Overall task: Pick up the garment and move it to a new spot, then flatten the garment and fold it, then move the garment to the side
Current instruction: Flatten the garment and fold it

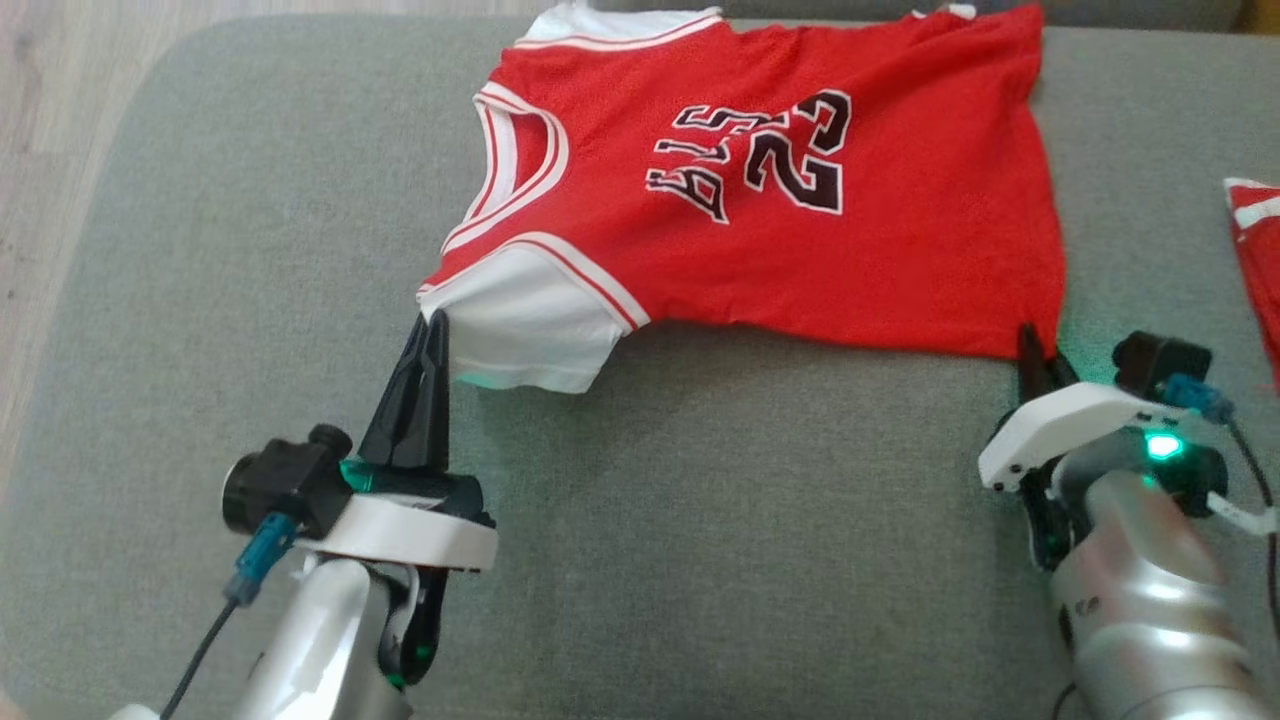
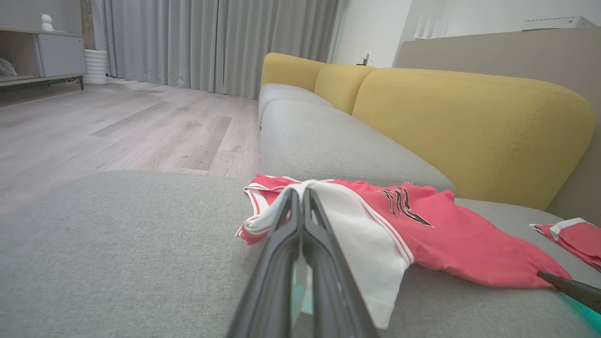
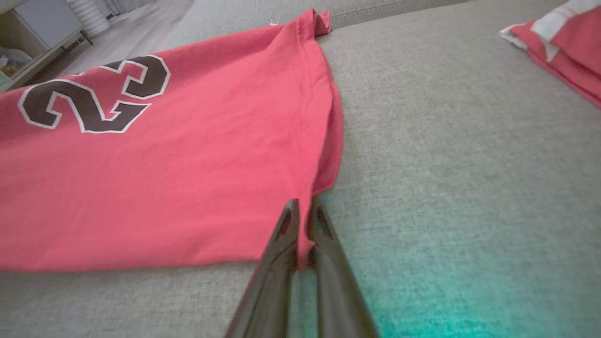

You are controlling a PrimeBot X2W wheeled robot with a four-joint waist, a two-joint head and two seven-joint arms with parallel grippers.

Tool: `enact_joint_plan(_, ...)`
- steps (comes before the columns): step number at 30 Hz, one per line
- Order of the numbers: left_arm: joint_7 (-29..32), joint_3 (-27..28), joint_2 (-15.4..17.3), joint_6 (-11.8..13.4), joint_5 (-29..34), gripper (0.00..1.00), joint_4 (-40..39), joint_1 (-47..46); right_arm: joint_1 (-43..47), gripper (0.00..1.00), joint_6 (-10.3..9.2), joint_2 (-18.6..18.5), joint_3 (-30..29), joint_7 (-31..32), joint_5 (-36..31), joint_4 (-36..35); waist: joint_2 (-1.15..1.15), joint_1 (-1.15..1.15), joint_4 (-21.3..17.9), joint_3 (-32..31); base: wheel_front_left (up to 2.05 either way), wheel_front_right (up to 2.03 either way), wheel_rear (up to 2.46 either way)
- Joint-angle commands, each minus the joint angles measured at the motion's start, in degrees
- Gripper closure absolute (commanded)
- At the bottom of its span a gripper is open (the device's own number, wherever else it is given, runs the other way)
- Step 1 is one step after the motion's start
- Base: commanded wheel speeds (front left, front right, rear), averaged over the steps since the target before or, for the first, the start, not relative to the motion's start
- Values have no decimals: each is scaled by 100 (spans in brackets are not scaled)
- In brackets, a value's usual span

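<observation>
A red jersey (image 1: 800, 260) lies spread on the grey sofa cushion (image 1: 700, 520), printed side up. Its black number 23 (image 1: 800, 150) and the lettering beside it read sideways in the head view. The neck opening points toward the robot's left and the bottom hem toward its right.

The left gripper (image 1: 434, 325) reaches up to the near white sleeve (image 1: 520, 320). Its two dark fingers are pressed together at the sleeve's left edge. In the left wrist view the gripper (image 2: 300, 195) is closed, with white cloth draped around the tips and showing through the narrow slit lower down, so it is clamped on the sleeve.

The right gripper (image 1: 1030, 345) sits at the jersey's near right corner. In the right wrist view its fingers (image 3: 303, 209) are drawn together with a pinch of red hem caught between them, and the hem edge rises in a ridge away from that point. One of its dark fingers also shows at the lower right of the left wrist view, touching the same corner (image 2: 558, 281).

A second red garment (image 1: 1255, 260) with white trim lies on the cushion further right, apart from the jersey. Yellow backrests (image 2: 469, 126), a wooden floor (image 2: 117, 126) and grey curtains (image 2: 211, 42) show beyond in the left wrist view.
</observation>
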Motion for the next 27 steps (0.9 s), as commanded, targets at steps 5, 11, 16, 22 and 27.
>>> enact_joint_plan(5, -63, 375, 153, -20, -167, 100, -83, -63, -130, 100, -4, 94, 403, -370, 276, -150, 0, 0, -223, -387, 0, 0, 0)
enact_joint_plan(11, 62, 536, 392, -60, -313, 100, -257, -166, -95, 100, -4, 94, 931, -436, 590, -1332, 0, 0, -460, -798, 0, 0, 0)
enact_joint_plan(16, 231, 796, 513, -108, -664, 100, -712, -470, -1, 100, -4, 94, 1259, -438, 577, -2614, 0, 0, -598, -1151, 0, 0, 0)
enact_joint_plan(22, 568, 1122, 540, -76, -1177, 100, -1626, -761, 43, 100, -4, -51, 1449, -311, 560, -3820, 0, 0, -688, -1381, 0, 0, 0)
enact_joint_plan(27, 900, 1590, 544, 235, -1637, 100, -2838, -932, 257, 100, -4, -278, 1468, 126, 629, -5185, 0, 0, -744, -1407, 0, 0, 0)
